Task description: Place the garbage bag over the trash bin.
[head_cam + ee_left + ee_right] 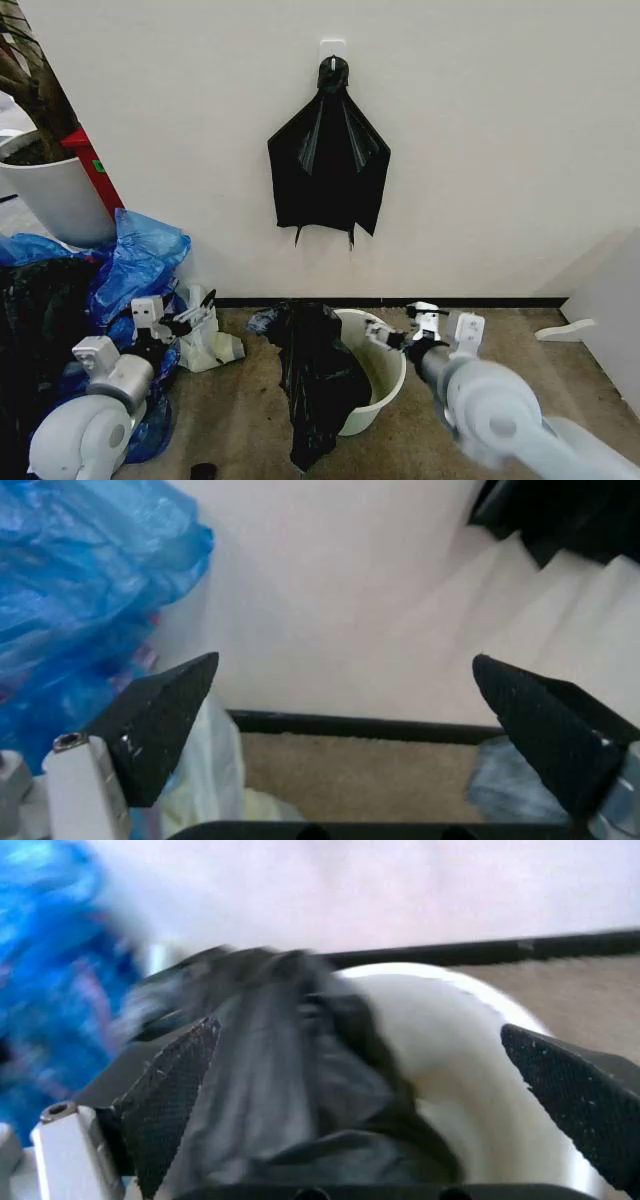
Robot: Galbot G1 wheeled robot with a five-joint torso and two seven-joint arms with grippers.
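The trash bin point(385, 375) is a small white bucket standing on the carpet near the wall. The garbage bag point(315, 380), glossy black and wrinkled, hangs over the bin's left rim and down its outer side to the floor. My right gripper point(398, 325) hovers open just above the bin's far rim, right of the bag. In the right wrist view the garbage bag point(290, 1087) and the trash bin point(470, 1065) lie between the spread fingers of the right gripper point(370, 1095), untouched. My left gripper point(192, 315) is open left of the bin, by the blue bags; in its own view the left gripper point(345, 727) faces the wall.
A fan-shaped black bunch point(328, 170) hangs from a wall hook above the bin. Blue plastic bags point(140, 260) pile at the left, with a white planter pot point(55, 190) behind them. A crumpled white bag point(212, 348) lies beside the left gripper. Bare carpet stretches right of the bin.
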